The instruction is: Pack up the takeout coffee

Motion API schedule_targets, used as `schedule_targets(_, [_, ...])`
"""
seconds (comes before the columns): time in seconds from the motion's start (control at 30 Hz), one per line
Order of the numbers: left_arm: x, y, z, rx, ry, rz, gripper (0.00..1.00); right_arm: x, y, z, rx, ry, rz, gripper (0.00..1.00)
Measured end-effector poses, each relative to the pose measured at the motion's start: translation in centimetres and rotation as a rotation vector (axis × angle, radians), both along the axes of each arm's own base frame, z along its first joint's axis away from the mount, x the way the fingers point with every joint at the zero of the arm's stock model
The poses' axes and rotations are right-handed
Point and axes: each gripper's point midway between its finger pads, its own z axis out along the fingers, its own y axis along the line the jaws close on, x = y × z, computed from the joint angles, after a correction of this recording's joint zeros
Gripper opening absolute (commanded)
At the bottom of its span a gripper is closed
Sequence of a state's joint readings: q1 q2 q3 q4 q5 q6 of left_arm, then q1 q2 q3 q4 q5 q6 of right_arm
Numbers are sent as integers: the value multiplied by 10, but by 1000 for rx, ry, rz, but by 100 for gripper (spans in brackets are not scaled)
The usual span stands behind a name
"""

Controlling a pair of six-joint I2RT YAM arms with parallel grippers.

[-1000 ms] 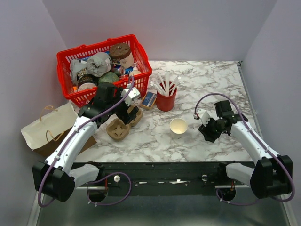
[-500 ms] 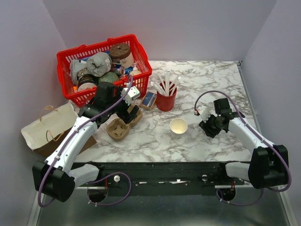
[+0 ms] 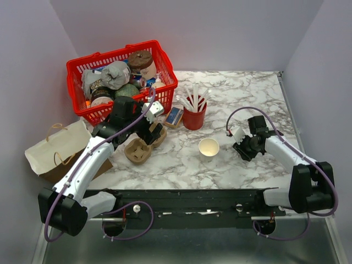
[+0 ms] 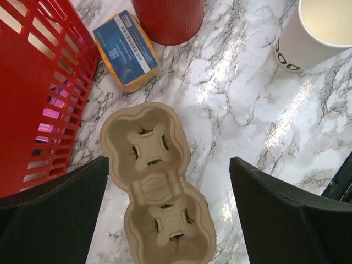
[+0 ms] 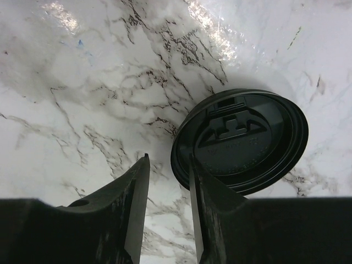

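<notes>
Coffee cup of cream-white paper [image 3: 209, 147] stands upright and uncovered on the white, grey-veined marble tabletop [image 3: 242, 93], near the front middle and in front of the red ribbed cup of white plastic cutlery [image 3: 194, 115]. The left wrist view cuts the coffee cup off at its top right corner, and only part of the black print on its side is readable. The round black plastic lid [image 5: 242, 137] is off the cup, over to its right. From overhead the lid is hidden under the right gripper [image 5: 168, 159]. That gripper's jaws stand a narrow gap apart at the lid's edge, with marble showing between them. One finger covers part of the rim, and whether it touches the rim cannot be told. The left gripper [image 4: 169, 165] is spread wide and holds nothing, above the brown moulded-pulp two-cup carrier [image 4: 157, 187]. Near the carrier lie a blue and yellow packet [image 4: 127, 49] and the red plastic basket [image 3: 110, 53], whose piled contents hide one another. A brown paper bag [image 3: 58, 148] lies at the table's left edge, partly behind the left arm.
</notes>
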State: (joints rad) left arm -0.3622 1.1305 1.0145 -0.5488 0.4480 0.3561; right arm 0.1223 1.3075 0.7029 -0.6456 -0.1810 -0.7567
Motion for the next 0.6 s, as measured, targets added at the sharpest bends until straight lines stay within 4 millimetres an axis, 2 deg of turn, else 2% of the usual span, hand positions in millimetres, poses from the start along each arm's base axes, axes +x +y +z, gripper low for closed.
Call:
schedule_targets(0.17, [-2, 1, -3, 3, 3, -1, 98, 1, -1, -6, -10, 11, 0, 34])
schedule_targets(0.5, [-4, 2, -2, 1, -4, -3, 99, 7, -2, -8, -17, -4, -2, 6])
schedule_targets(0.6, [-5, 2, -4, 8, -6, -7, 98, 7, -2, -6, -15, -12, -6, 3])
